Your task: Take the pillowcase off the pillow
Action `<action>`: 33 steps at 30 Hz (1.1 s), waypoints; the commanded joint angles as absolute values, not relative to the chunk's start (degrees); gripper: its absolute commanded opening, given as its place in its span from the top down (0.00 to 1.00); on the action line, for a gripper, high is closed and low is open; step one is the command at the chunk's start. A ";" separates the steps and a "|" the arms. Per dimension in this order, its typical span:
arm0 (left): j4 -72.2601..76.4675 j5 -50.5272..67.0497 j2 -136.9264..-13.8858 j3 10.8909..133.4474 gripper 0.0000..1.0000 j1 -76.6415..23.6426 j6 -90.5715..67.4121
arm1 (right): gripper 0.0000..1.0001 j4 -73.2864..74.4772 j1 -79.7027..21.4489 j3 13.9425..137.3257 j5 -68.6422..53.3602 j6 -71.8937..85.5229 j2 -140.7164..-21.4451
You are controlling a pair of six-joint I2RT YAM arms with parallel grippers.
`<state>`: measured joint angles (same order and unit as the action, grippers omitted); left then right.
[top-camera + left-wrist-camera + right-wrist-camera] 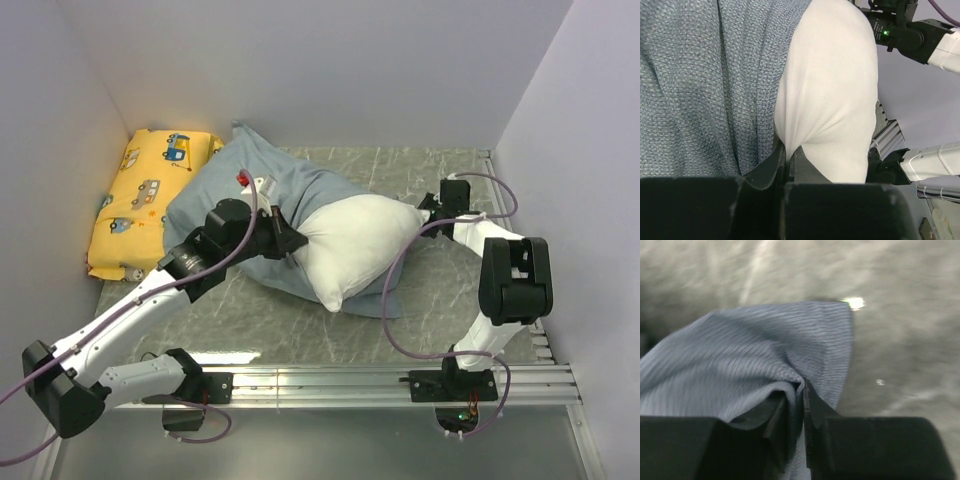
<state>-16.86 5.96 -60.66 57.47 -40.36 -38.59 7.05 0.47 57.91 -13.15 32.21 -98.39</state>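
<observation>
The plump white pillow (358, 245) lies mid-table, half out of the grey-blue pillowcase (225, 180), which bunches behind it to the left and trails beneath its near end. My left gripper (293, 243) is shut on a pinch of white pillow fabric at the pillow's left end. The left wrist view shows that pinch between the closed fingers of the left gripper (788, 154), with the pillow (835, 95) to the right and the pillowcase (705, 85) to the left. My right gripper (432, 208) sits at the pillow's right tip. In the right wrist view the right gripper (801, 392) is shut on a fold of pillowcase (750, 350).
A yellow cushion (150, 200) printed with cartoon vehicles leans in the back left corner. Walls close in the marbled table (450, 290) on three sides. A metal rail (400, 380) runs along the near edge. A purple cable (392, 300) loops beside the pillow's near end.
</observation>
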 commanded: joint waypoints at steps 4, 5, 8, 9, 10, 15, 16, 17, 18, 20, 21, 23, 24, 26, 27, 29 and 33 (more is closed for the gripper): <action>-3.53 5.80 -67.56 63.62 1.00 -40.25 -41.39 | 0.57 -7.62 0.35 52.22 -29.59 36.12 -92.65; -2.04 6.06 -68.89 64.50 1.00 -40.25 -41.66 | 0.52 -8.17 0.44 51.77 -30.66 36.91 -92.03; 1.30 6.33 -74.52 69.68 0.99 -40.17 -42.19 | 0.36 -3.35 0.61 52.29 -27.09 36.48 -89.04; 1.67 6.33 -75.84 71.18 1.00 -40.17 -42.10 | 0.33 -2.38 0.79 52.38 -25.85 36.30 -87.90; 2.28 6.15 -78.29 73.98 1.00 -40.17 -42.19 | 0.31 -0.46 1.14 52.64 -24.53 36.21 -85.98; 3.07 6.33 -84.98 79.71 1.00 -39.90 -43.59 | 0.25 4.48 6.31 53.26 -15.83 36.91 -79.46; 3.42 6.50 -85.51 80.33 1.00 -39.82 -43.85 | 0.23 5.00 7.20 53.00 -14.86 37.61 -77.28; 3.78 6.85 -85.95 80.42 1.00 -39.90 -44.29 | 0.22 5.10 7.90 53.09 -13.72 37.88 -76.30; 4.13 6.94 -86.39 80.25 1.00 -39.90 -44.73 | 0.21 5.45 8.87 53.70 -13.45 37.97 -75.68; 5.61 6.77 -86.31 79.02 1.00 -39.90 -45.52 | 0.21 7.29 9.14 54.75 -11.70 37.79 -74.27; 6.23 6.51 -86.05 78.40 1.00 -39.82 -46.22 | 0.21 7.47 9.31 55.02 -10.82 37.88 -73.92; 6.76 5.54 -85.43 76.65 1.00 -39.82 -46.84 | 0.20 7.73 9.93 55.89 -10.89 38.32 -73.39; 6.85 4.06 -84.56 76.29 1.00 -39.90 -46.93 | 0.20 8.52 10.28 57.64 -11.42 38.23 -73.56; 6.77 2.38 -83.59 74.71 1.00 -39.90 -47.28 | 0.20 9.84 10.28 58.62 -11.34 37.97 -73.04; 6.59 0.20 -82.45 73.49 1.00 -39.99 -47.37 | 0.20 10.54 10.28 59.32 -10.90 37.88 -72.17; 6.42 -1.48 -81.48 72.08 0.99 -40.17 -48.68 | 0.20 11.42 10.20 59.94 -9.59 37.36 -71.20; 7.90 -2.64 -81.47 68.91 0.99 -40.25 -50.88 | 0.19 12.22 10.37 60.03 -5.63 37.35 -68.65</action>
<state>2.33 2.59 -82.67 69.91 -40.60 -48.10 12.29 10.13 56.80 -8.36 37.04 -72.88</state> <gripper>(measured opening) 0.034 0.809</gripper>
